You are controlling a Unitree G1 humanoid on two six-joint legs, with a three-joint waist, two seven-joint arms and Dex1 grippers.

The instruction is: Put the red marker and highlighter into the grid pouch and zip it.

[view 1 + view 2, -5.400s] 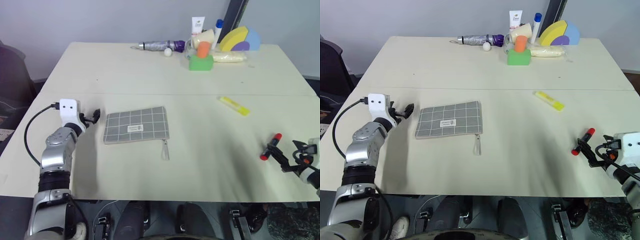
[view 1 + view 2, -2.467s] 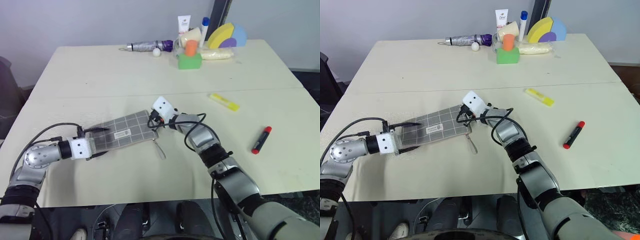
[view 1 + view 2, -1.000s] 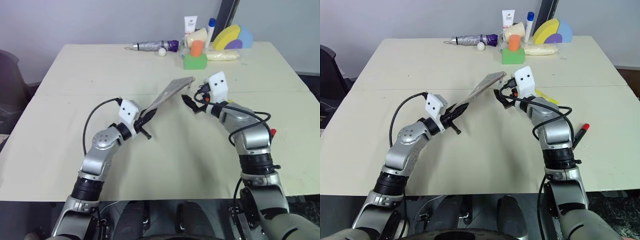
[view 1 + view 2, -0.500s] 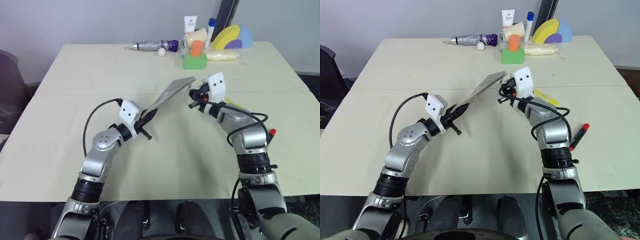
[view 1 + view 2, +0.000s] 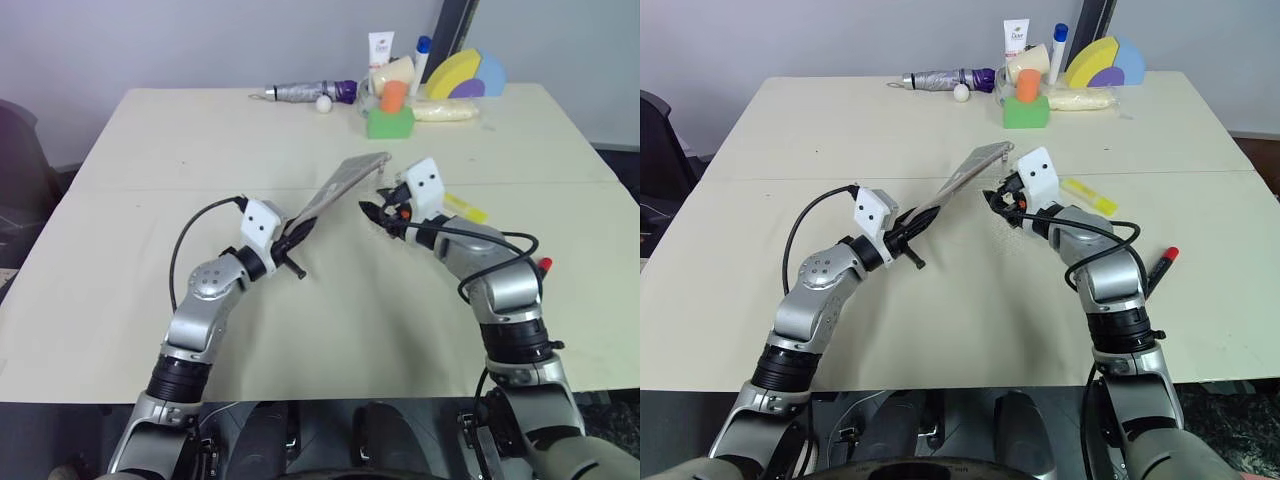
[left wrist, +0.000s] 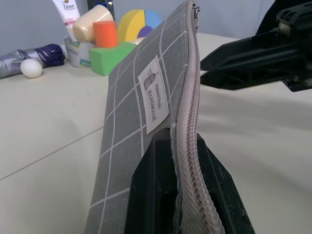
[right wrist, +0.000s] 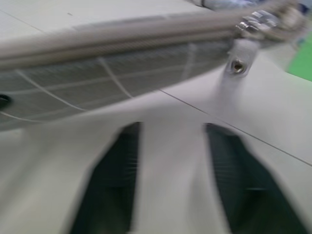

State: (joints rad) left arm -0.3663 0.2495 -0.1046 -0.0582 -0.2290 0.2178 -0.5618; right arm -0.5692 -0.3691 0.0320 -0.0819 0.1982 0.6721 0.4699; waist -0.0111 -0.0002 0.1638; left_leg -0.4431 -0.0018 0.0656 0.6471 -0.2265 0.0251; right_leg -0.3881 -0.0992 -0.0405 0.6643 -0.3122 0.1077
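We see the table mostly bare: its near half and left side lie open, and clutter sits only along the far edge, where an umbrella, a small white ball, a green block with an orange cylinder on it, a white tube, a blue-capped tube and a yellow and blue arch toy stand in a row. A seam crosses the table at mid-depth. The pouch is lifted off the table near its centre, tilted, its far end highest and its zipper edge turned up. The left gripper is clamped on the pouch's lower end; in the left wrist view its 2 fingers pinch the fabric just beside the zipper, with the white label facing the camera. The right gripper hovers near the pouch's raised end, its jaws parted by a narrow gap and holding nothing; in the right wrist view the zipper pull hangs ahead of the spread fingers, apart from them. The highlighter lies on the table just behind the right wrist. The marker lies near the table's right edge, well apart from the pouch, partly hidden by the right arm.
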